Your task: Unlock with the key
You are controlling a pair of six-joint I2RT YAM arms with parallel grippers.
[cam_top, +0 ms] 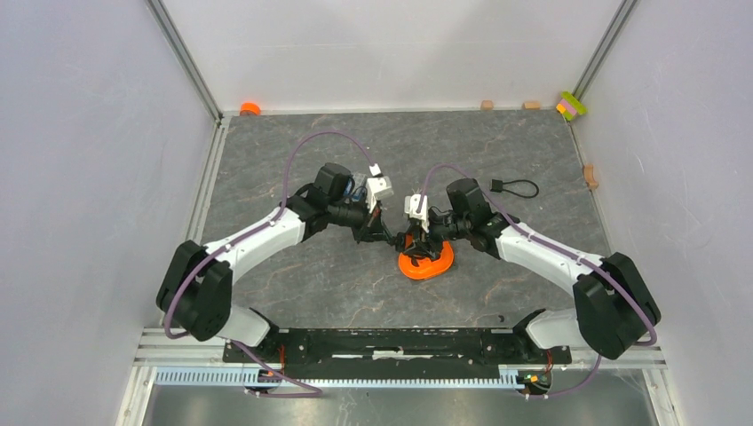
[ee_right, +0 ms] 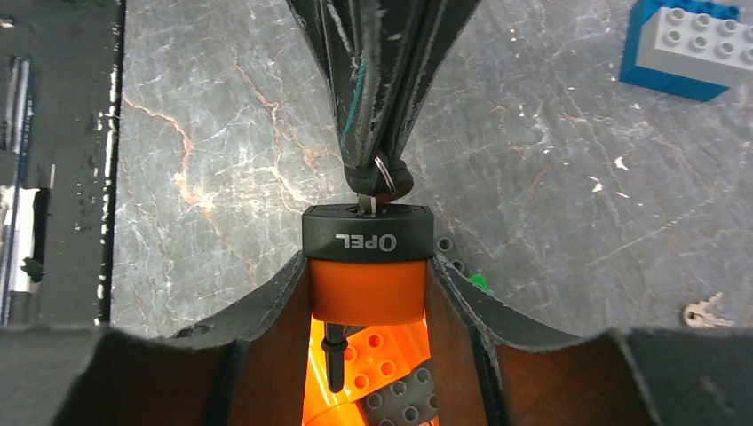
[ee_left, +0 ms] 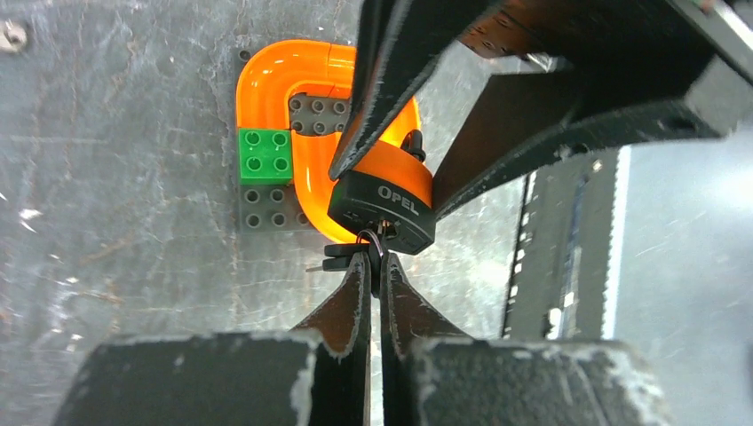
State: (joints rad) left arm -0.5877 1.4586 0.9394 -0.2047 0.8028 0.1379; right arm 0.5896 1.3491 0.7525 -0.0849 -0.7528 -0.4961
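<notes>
The key (ee_right: 377, 188) stands blade-first in the keyway of the orange padlock (ee_right: 366, 232), its long axis in line with the lock body. The left gripper (ee_right: 368, 164) pinches the key's head. The right gripper (ee_right: 367, 271) clamps the padlock's sides, over the orange ring-shaped piece (cam_top: 428, 264).

Robot lab test cell: white panel walls (cam_top: 89, 133), aluminium frame posts (cam_top: 182, 53), marbled grey tabletop (cam_top: 293, 284), toy bricks (ee_right: 682, 40) well beyond the right fingers (ee_right: 266, 342).
</notes>
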